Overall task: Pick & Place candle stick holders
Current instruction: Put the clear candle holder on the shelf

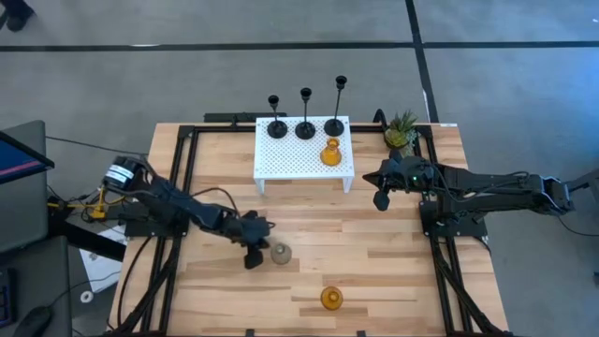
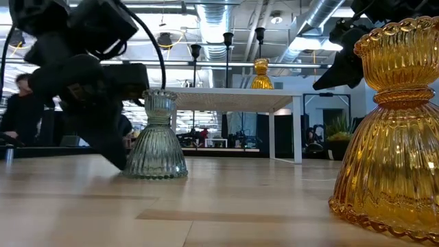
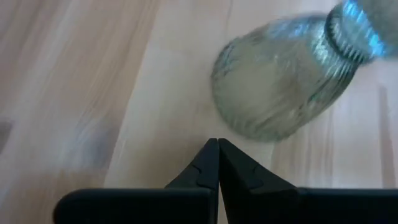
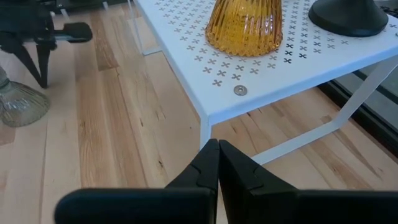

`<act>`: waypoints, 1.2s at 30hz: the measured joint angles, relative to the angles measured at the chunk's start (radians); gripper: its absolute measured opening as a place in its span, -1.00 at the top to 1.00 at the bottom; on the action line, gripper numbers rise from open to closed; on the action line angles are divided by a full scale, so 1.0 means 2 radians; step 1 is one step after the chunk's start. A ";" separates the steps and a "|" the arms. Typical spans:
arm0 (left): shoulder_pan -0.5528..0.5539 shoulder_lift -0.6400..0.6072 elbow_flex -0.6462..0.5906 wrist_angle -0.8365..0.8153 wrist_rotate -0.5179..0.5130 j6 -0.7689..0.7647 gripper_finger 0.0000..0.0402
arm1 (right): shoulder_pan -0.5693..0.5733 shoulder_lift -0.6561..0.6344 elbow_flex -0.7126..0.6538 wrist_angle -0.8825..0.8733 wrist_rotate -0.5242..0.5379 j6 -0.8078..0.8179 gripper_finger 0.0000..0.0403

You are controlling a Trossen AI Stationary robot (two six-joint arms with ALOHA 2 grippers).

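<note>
A grey-green glass holder (image 1: 280, 254) stands upright on its base on the wooden table, left of centre. My left gripper (image 1: 253, 259) is shut and slants down just left of it. In the left wrist view a small gap shows between the tips (image 3: 217, 144) and the holder (image 3: 280, 81). One amber glass holder (image 1: 331, 299) stands near the table's front edge. Another amber holder (image 1: 330, 153) stands on the white perforated stand (image 1: 281, 161) with three black holders (image 1: 305, 126). My right gripper (image 1: 381, 200) hangs shut off the stand's right front corner (image 4: 208, 118), touching nothing.
A small potted plant (image 1: 402, 131) stands at the table's far right, beside the stand. Black frame rails (image 1: 182, 187) run along the table's left and right sides. Bare wood lies between the stand and the front amber holder.
</note>
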 joint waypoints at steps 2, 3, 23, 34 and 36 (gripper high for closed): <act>0.009 0.007 -0.007 0.032 0.012 0.020 0.98 | 0.000 0.000 0.000 0.001 0.000 0.000 1.00; 0.011 0.009 -0.010 0.044 0.019 0.032 0.99 | 0.000 0.000 0.000 0.001 0.000 0.000 1.00; 0.011 -0.122 -0.103 0.088 0.042 0.172 0.99 | 0.000 0.000 0.000 0.001 0.000 -0.005 1.00; 0.011 -0.164 -0.194 0.187 -0.012 0.215 0.99 | 0.000 0.000 0.000 0.002 0.000 -0.005 1.00; 0.011 -0.180 -0.211 0.203 -0.016 0.228 0.99 | 0.000 0.000 0.000 0.003 0.000 -0.005 1.00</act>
